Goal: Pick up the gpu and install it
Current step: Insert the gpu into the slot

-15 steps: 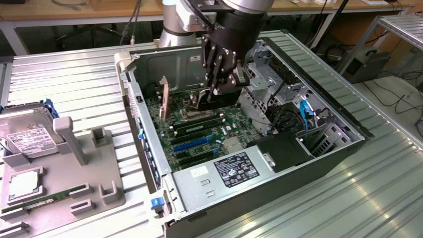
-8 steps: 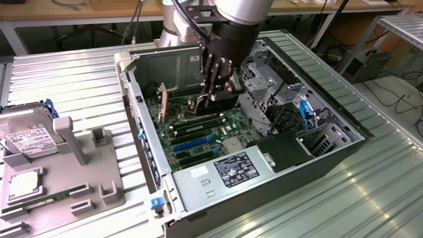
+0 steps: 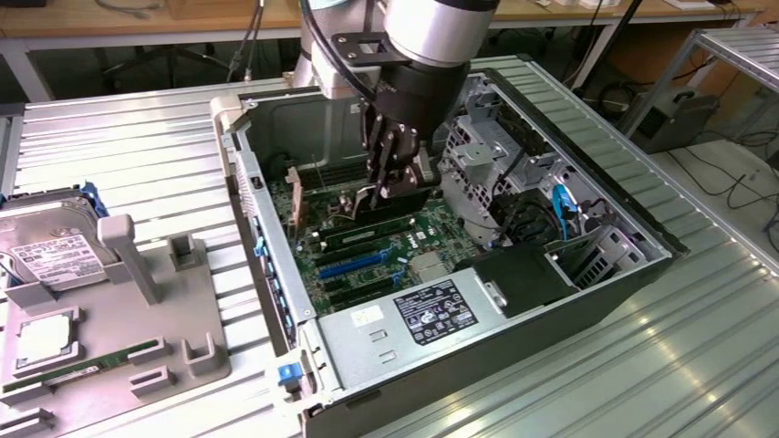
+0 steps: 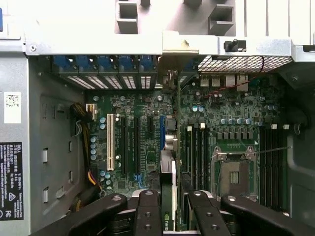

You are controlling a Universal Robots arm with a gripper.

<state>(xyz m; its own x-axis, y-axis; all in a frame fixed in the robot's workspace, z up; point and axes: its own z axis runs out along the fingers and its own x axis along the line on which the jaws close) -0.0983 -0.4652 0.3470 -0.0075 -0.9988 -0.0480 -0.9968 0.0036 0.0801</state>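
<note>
Item list, from the exterior view's left to its right, each placed against the open computer case (image 3: pixel 597 128).

1. Grey holder tray (image 3: pixel 182 328): outside the case, just beside its wall. It carries a hard drive (image 3: pixel 55 251) with a white label and a slim green RAM stick (image 3: pixel 86 365).
2. Motherboard (image 3: pixel 365 255): on the case floor.
3. Gripper (image 3: pixel 392 187) (image 4: pixel 172 206): reaches down inside the case over the motherboard. Its fingers are clamped on the gpu.
4. Gpu (image 3: pixel 396 197) (image 4: pixel 170 187): inside the case, held on edge between the fingers, low over the expansion slots. Its silver bracket end points to the case's slotted wall. Whether it sits in a slot cannot be told.
5. Power supply (image 3: pixel 402 328): silver box in the near corner of the case.
6. Blue cable (image 3: pixel 563 205): inside the case, by the drive bays.
</note>
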